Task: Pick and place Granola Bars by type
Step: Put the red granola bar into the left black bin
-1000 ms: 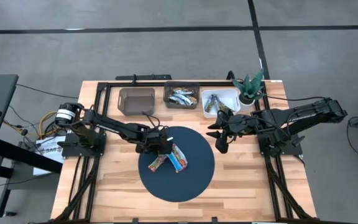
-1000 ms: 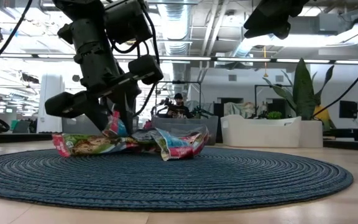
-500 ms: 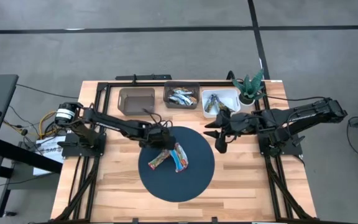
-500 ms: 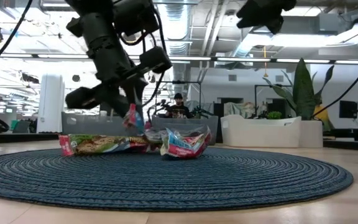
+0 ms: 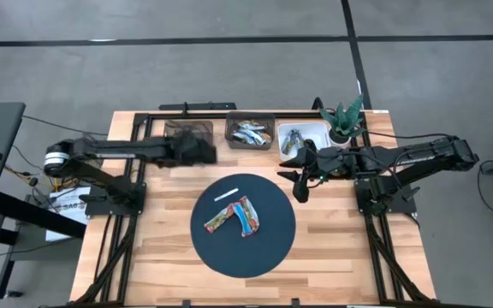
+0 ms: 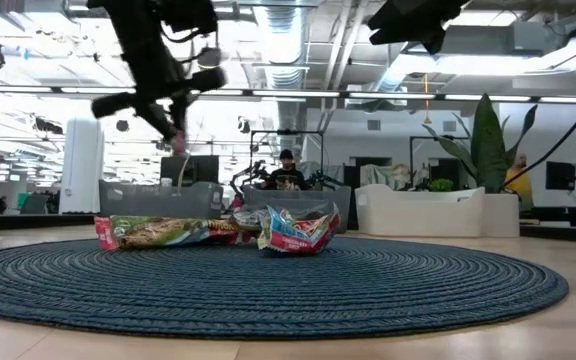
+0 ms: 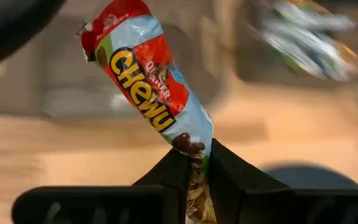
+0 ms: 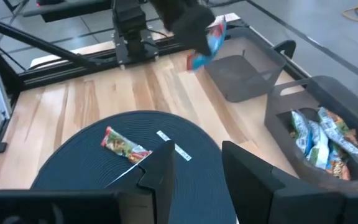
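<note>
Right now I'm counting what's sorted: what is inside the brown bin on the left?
Nothing shows in the brown bin; the left pincer holds a red bar above it, covering part.

Round blue mat [image 5: 268,248], potted plant [image 5: 344,122], three bins [image 5: 187,137].

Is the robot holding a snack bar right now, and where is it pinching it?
Yes. The left gripper is shut on a red-orange granola bar, pinching one end of the wrapper so the rest sticks out. The right gripper is open and holds nothing.
</note>
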`<state>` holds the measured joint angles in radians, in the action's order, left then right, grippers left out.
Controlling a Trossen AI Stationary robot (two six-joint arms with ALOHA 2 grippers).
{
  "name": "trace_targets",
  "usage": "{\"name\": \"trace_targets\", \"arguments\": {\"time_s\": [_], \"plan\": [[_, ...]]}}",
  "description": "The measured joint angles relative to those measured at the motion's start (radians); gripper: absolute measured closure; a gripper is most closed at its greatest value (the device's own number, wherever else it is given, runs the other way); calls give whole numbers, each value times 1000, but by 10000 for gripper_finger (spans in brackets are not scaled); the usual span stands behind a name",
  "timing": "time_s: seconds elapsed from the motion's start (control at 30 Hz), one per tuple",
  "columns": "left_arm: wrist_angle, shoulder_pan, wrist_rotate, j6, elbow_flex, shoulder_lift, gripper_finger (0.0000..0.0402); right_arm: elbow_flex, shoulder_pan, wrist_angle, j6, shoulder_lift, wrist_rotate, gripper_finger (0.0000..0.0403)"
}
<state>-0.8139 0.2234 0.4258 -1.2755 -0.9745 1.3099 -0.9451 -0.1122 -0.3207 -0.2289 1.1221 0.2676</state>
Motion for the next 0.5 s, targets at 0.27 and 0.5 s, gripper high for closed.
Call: {"name": "trace_targets", "arguments": {"time_s": [0.27,0.5], "plan": [[-49,251,-9,202,0,-55,361,0,34,15,20,0,0,278],[-31,390,-117,357,0,-47,321,0,43,16,54,0,-1,278]]}}
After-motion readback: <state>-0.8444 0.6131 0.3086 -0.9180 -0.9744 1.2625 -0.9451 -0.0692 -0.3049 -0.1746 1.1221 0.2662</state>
